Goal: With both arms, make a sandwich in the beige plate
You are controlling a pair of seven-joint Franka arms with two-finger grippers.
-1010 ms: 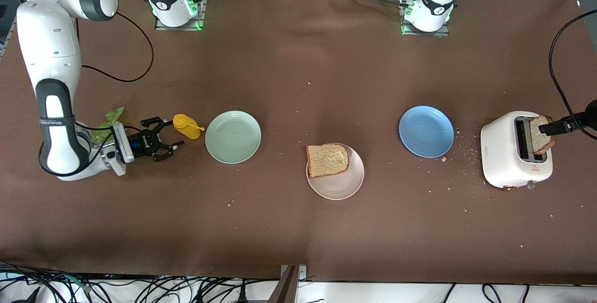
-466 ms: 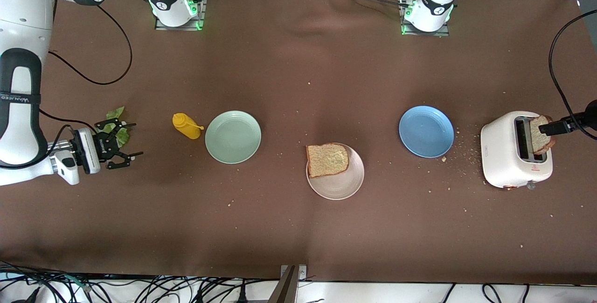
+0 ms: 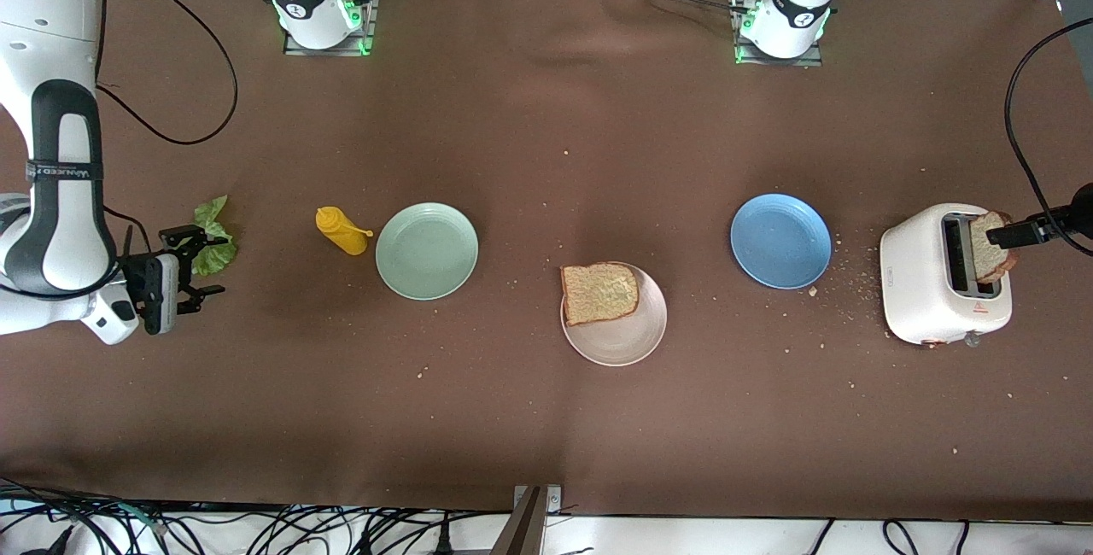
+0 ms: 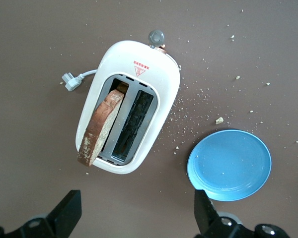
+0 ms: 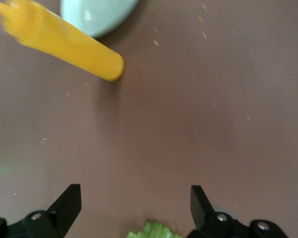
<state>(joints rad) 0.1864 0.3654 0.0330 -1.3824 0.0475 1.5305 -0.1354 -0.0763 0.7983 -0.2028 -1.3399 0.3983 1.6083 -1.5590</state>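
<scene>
One bread slice (image 3: 599, 292) lies on the beige plate (image 3: 623, 341) at mid table. A second slice (image 3: 989, 260) stands in a slot of the white toaster (image 3: 926, 282); the left wrist view shows the slice (image 4: 99, 129) and the toaster (image 4: 154, 59). The green lettuce leaf (image 3: 207, 213) lies on the cloth at the right arm's end. My right gripper (image 3: 213, 263) is open and empty over the leaf's edge; the right wrist view shows the gripper (image 5: 134, 196) and the leaf (image 5: 151, 230). My left gripper (image 4: 137, 206) is open and empty, up over the table by the toaster.
A yellow squeeze bottle (image 3: 340, 230) lies beside the mint-green plate (image 3: 427, 250), between the lettuce and the beige plate. A blue plate (image 3: 780, 241) sits between the beige plate and the toaster. Crumbs are scattered round the toaster.
My right gripper has moved from beside the yellow bottle toward the right arm's end of the table and is now over the lettuce. The left arm has not moved.
</scene>
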